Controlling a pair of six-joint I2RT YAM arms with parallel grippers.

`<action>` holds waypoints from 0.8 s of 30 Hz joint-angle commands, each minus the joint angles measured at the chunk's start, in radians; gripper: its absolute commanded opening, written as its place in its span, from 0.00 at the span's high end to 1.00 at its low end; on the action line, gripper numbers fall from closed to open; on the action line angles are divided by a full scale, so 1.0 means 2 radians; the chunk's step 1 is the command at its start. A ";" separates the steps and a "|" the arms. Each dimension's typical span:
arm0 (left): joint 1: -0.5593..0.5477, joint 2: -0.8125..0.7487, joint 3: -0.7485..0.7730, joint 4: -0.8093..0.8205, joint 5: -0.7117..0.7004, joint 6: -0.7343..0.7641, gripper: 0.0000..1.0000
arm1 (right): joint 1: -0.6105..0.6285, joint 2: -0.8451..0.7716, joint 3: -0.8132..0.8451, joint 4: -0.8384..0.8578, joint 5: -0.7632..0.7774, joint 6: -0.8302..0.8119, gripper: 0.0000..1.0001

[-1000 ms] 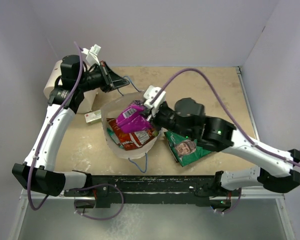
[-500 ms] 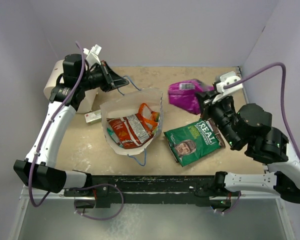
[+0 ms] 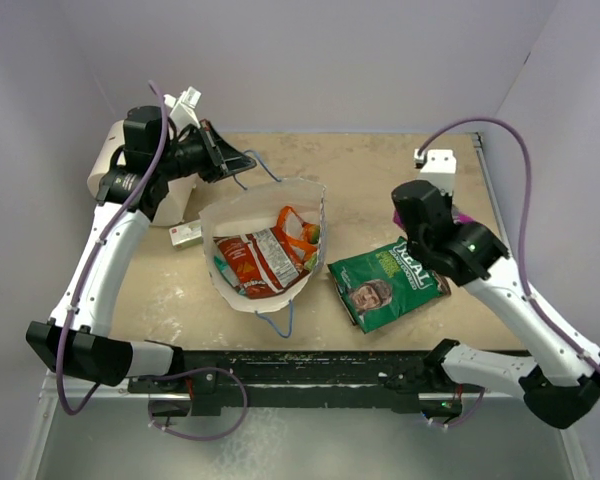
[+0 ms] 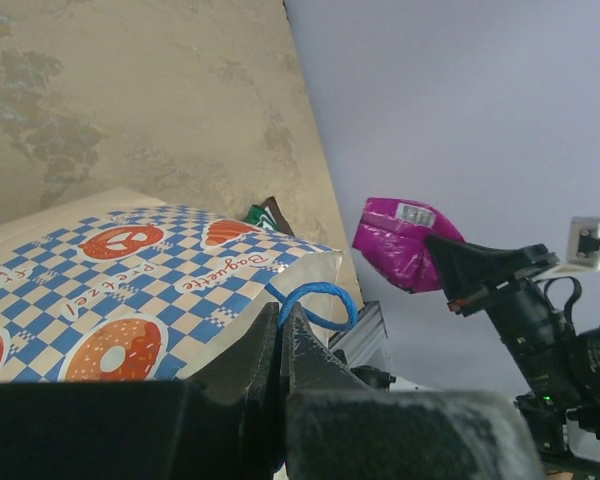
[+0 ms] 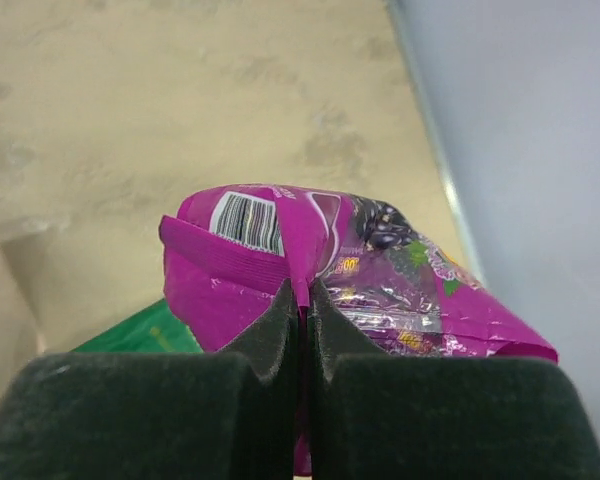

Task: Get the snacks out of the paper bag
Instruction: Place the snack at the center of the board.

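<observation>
The paper bag point(image 3: 242, 212) stands open mid-table. Inside it lie a red-orange packet point(image 3: 260, 262), an orange packet point(image 3: 298, 228) and a sliver of a teal one point(image 3: 220, 266). My left gripper point(image 3: 246, 160) is shut on the bag's blue cord handle point(image 4: 315, 298) at the far rim; the bag's patterned side point(image 4: 130, 270) shows in the left wrist view. A green packet point(image 3: 385, 282) lies on the table right of the bag. My right gripper point(image 5: 300, 300) is shut on the magenta-purple packet point(image 5: 380, 270) and holds it above the table's far right; in the top view only a sliver of that packet point(image 3: 463, 216) shows past the wrist.
A big white cylinder point(image 3: 105, 172) stands at the far left behind my left arm. A small flat whitish box point(image 3: 185, 234) lies left of the bag. Walls close in on the left, back and right; the right wall is close to the held packet.
My right gripper lifted the magenta-purple packet out of the bag and carried it to the right, past the green packet. My left gripper has kept hold of the handle.
</observation>
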 commanded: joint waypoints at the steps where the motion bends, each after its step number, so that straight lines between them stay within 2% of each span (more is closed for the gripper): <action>1: -0.002 -0.009 0.025 0.004 0.001 0.012 1.00 | 0.001 0.028 0.020 -0.003 -0.096 0.110 1.00; 3: -0.002 -0.009 0.025 0.003 0.001 0.013 1.00 | 0.001 0.043 0.027 -0.039 -0.116 0.153 1.00; 6: -0.002 -0.010 0.025 0.002 0.002 0.013 1.00 | 0.000 0.067 0.039 -0.114 -0.128 0.259 1.00; 8: -0.002 -0.010 0.025 0.002 0.002 0.014 1.00 | 0.001 0.070 0.031 -0.110 -0.166 0.263 1.00; 14: -0.002 -0.005 0.025 0.008 0.009 0.014 1.00 | 0.000 0.000 -0.070 0.070 -0.309 0.118 1.00; 18: -0.002 -0.003 0.026 0.009 0.013 0.014 1.00 | -0.004 -0.029 -0.105 0.159 -0.365 0.009 1.00; 20: -0.002 -0.003 0.027 0.006 0.015 0.015 1.00 | -0.017 0.006 -0.081 0.126 -0.341 0.022 1.00; 24: -0.001 -0.004 0.034 -0.005 0.013 0.023 1.00 | -0.019 0.082 0.005 -0.002 -0.288 0.112 1.00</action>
